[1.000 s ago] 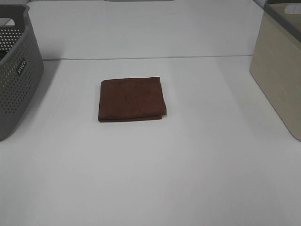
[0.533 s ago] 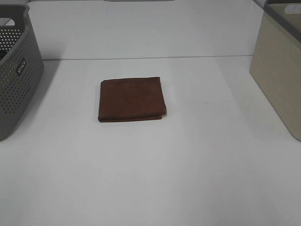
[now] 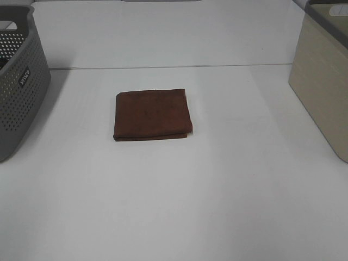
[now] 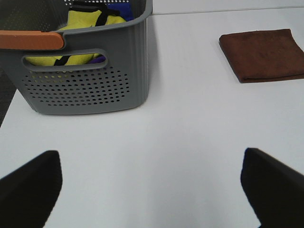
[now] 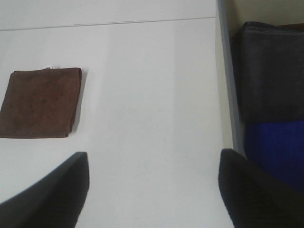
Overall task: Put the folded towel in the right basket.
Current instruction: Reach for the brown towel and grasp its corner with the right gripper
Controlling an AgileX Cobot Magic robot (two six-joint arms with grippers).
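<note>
Brown towel (image 3: 153,114), one; baskets (image 3: 22,87) (image 3: 321,87), two

There are one table (image 3: 217,190), one folded brown towel (image 3: 153,114) and two baskets: one grey basket (image 3: 16,92), one beige basket (image 3: 321,92). Two pincers show: one left pincer (image 4: 152,190), one right pincer (image 5: 152,190).

The folded towel (image 3: 153,114) lies flat on the table (image 3: 174,206), near its middle and well apart from both baskets. The left basket (image 3: 16,92) stands at the left edge, the right basket (image 3: 321,81) at the right edge. Bundled cloths (image 4: 85,19) sit in the left one; two folded cloths (image 5: 268,71) lie side by side in the right.
</note>
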